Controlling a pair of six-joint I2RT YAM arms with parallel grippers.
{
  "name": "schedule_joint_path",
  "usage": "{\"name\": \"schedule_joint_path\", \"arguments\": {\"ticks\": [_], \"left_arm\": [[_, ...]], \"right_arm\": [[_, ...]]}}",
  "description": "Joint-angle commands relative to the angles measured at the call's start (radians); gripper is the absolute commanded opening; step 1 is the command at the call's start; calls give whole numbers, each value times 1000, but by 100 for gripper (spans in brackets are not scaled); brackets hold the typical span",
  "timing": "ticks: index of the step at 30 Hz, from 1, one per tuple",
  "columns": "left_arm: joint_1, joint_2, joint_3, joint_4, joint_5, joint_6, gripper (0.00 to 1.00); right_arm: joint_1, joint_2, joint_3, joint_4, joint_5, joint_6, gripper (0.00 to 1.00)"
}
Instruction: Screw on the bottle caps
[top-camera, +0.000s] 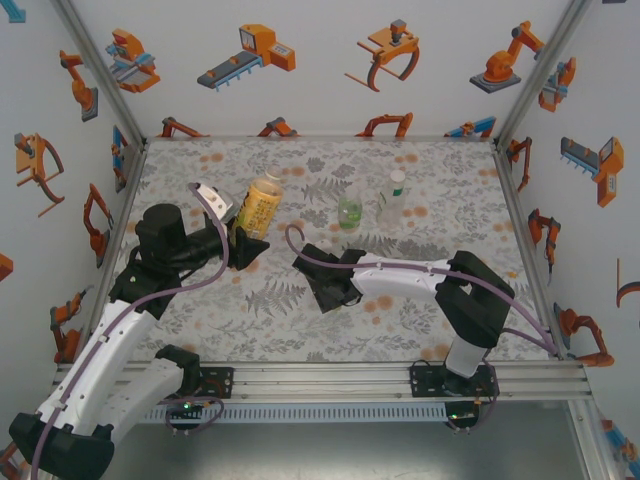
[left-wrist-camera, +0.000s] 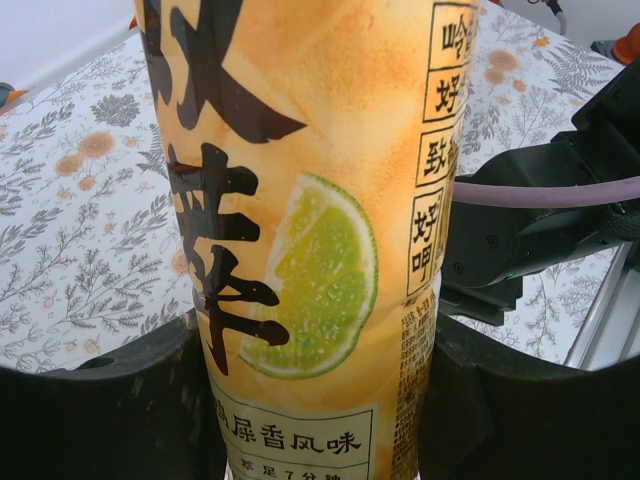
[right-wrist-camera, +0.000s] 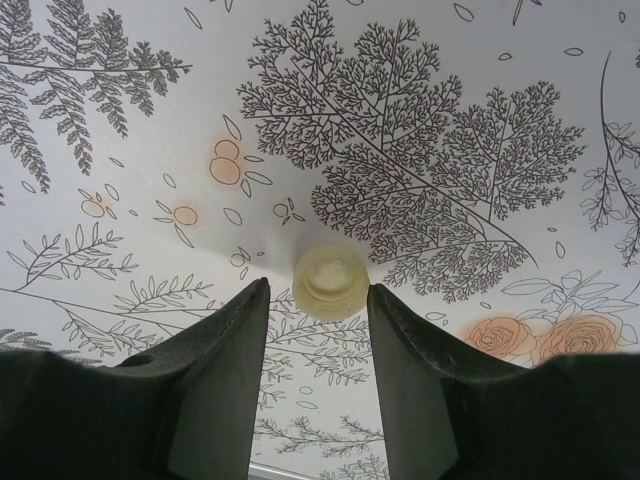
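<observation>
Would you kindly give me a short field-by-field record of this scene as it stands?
left tool: shut on the amber bottle, gripping its lower body
right tool: open, low over the table, one fingertip either side of the pale yellow cap
pale yellow cap: lying on the table, not clamped
green-tinted bottle: standing mid-table, ungripped
slim bottle: standing just right of the green-tinted bottle, ungripped

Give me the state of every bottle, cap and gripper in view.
Left gripper: shut on amber-liquid clear plastic bottle.
Right gripper: open, fingers either side of cap.
Pale yellow round plastic cap: loose on table.
Short green-tinted plastic bottle: standing free.
Slim clear plastic bottle: standing free.
</observation>
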Motion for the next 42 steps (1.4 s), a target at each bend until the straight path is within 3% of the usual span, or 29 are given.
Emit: {"name": "schedule_joint_path", "arguments": {"ticks": [1, 25, 42], "left_arm": [[5, -12, 2, 18, 16, -10, 0], [5, -1, 1, 21, 18, -11, 0], [7, -2, 4, 21, 18, -10, 0]], "right_arm": [[6, -6, 32, -32, 19, -15, 45], [6, 53, 4, 32, -24, -5, 43], [7, 0, 59, -3, -36, -24, 46]]}}
